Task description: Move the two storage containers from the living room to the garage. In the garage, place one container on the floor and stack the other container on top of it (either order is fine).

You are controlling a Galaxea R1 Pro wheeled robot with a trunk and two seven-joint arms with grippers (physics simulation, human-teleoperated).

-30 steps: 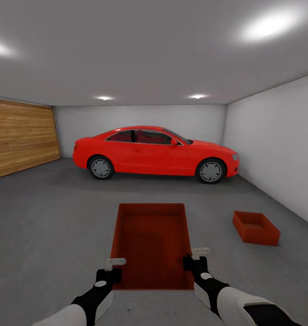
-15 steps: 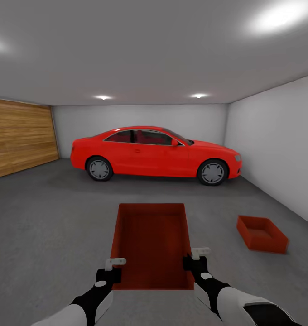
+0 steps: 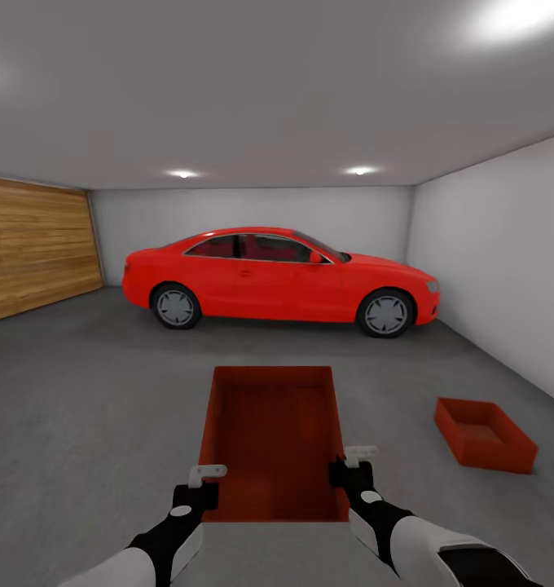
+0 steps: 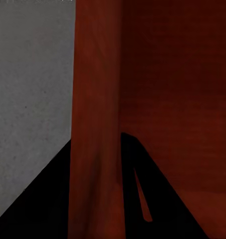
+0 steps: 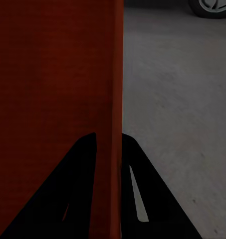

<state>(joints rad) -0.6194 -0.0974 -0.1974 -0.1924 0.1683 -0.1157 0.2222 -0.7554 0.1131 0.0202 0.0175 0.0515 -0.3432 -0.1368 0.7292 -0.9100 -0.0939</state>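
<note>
I am in the garage, and my left gripper [image 3: 197, 487] clamps its fingers on the left wall of the carried container [image 3: 273, 440], while my right gripper [image 3: 349, 468] clamps the right wall. The other container [image 3: 484, 434] lies on the floor [image 3: 81, 391] to my right, near the white wall [image 3: 497, 261]. Left to do, I judge: setting the carried one on it.

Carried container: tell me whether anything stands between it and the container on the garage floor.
Nothing visible does. The carried container, clamped on its side walls by the left tool and right tool, has bare grey floor between it and the second container, ahead to the right. The red car is parked well beyond.
</note>
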